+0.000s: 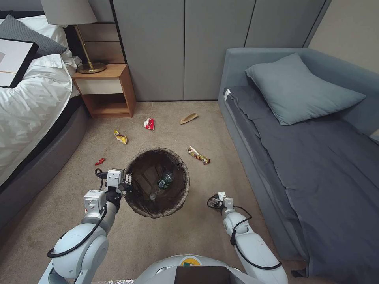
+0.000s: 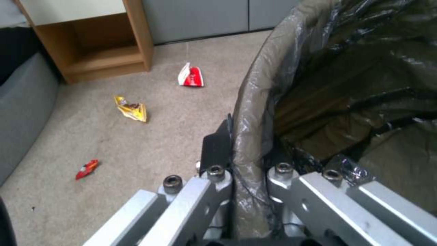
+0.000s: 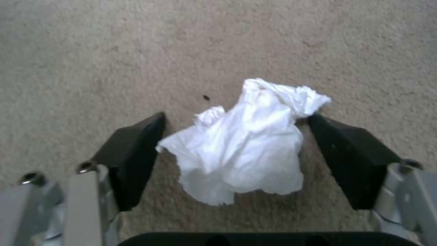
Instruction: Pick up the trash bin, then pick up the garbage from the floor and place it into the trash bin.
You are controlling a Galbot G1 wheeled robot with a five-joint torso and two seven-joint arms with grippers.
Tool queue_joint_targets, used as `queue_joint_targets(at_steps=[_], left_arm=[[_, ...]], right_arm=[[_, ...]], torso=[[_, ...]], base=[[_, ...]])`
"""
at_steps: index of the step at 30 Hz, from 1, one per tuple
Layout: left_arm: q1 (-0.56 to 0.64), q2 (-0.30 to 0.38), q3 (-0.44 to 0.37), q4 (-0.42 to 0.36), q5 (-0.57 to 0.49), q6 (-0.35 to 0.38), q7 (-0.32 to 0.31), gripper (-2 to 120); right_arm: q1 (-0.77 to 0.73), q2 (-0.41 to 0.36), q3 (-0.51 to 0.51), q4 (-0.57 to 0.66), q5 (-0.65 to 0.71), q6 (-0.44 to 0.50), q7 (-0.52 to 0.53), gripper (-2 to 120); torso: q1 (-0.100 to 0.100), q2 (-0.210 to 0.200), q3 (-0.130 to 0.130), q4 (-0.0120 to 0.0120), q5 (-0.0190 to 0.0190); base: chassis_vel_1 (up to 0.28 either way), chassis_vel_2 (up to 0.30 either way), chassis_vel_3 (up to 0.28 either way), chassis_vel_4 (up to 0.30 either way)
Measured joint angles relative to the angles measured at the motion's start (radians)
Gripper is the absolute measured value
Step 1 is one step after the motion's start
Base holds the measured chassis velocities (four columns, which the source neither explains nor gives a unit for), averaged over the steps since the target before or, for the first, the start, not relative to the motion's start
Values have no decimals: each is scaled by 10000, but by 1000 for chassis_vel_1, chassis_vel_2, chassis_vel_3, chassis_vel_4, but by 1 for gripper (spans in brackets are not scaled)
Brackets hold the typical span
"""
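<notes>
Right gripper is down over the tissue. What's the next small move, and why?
Probably close the right gripper: its open fingers flank the crumpled tissue on the carpet, not yet pinching it. The left gripper holds the trash bin by its rim.

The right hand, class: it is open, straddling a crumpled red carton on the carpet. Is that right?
Not quite. The right hand is open on the carpet, but it straddles a crumpled white tissue, not a red carton. The right wrist view shows this.
</notes>
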Motion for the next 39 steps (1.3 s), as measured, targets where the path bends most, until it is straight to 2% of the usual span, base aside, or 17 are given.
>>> queue_joint_targets(at_steps=[4, 6, 22, 24, 28, 29, 31, 34, 36, 37, 39], left_arm=[[-27, 0, 0, 1, -2, -30, -15, 3], [-76, -23, 9, 19, -10, -33, -41, 3], [-69, -10, 5, 104, -11, -33, -13, 3], [-70, -13, 5, 105, -13, -33, -11, 3], [-67, -12, 9, 105, -22, -29, -1, 3], [-67, -12, 9, 105, -22, -29, -1, 3], [-57, -12, 11, 100, -25, -17, 3, 3], [-52, -7, 10, 87, -28, -3, 5, 3], [-42, 8, 10, 76, -31, 30, 3, 3], [-42, 8, 10, 76, -31, 30, 3, 3], [-35, 17, 8, 72, -32, 48, -6, 3]], right_arm=[[6, 25, 3, -35, -19, 29, 4, 69], [9, 61, 2, -77, -38, 86, 8, 61], [-58, 146, 118, -111, -359, 362, 80, 26], [-53, 152, 190, -140, -405, 435, 176, 22], [-131, 82, 368, 85, -435, 518, 261, 7], [-131, 82, 368, 85, -435, 518, 261, 7], [-295, -52, 414, 557, -433, 657, 323, 0], [-499, -177, 441, 1207, -424, 730, 326, 0], [-889, -425, 544, 2293, -239, 719, 313, 0], [-889, -425, 544, 2293, -239, 719, 313, 0], [-1209, -656, 686, 3249, -48, 654, 305, 0]], torso=[[0, 0, 0, 1, 0], [0, 1, 0, -2, 0], [1, 0, 1, 4, 6], [1, -1, 3, 2, -1], [2, -2, 5, -7, -5], [2, -2, 5, -7, -5], [2, -3, 5, -14, -13], [2, -2, 4, -6, -3], [2, -2, 3, -5, -4], [2, -2, 3, -5, -4], [2, -2, 2, -6, -4]], base=[[0, 0, 0, 0], [0, 0, 0, 0], [0, 0, 0, 0], [0, 0, 0, 0], [0, 0, 0, 0], [0, 0, 0, 0], [0, 0, 0, 0], [0, 0, 0, 0], [0, 0, 0, 0], [0, 0, 0, 0], [0, 0, 0, 0]])
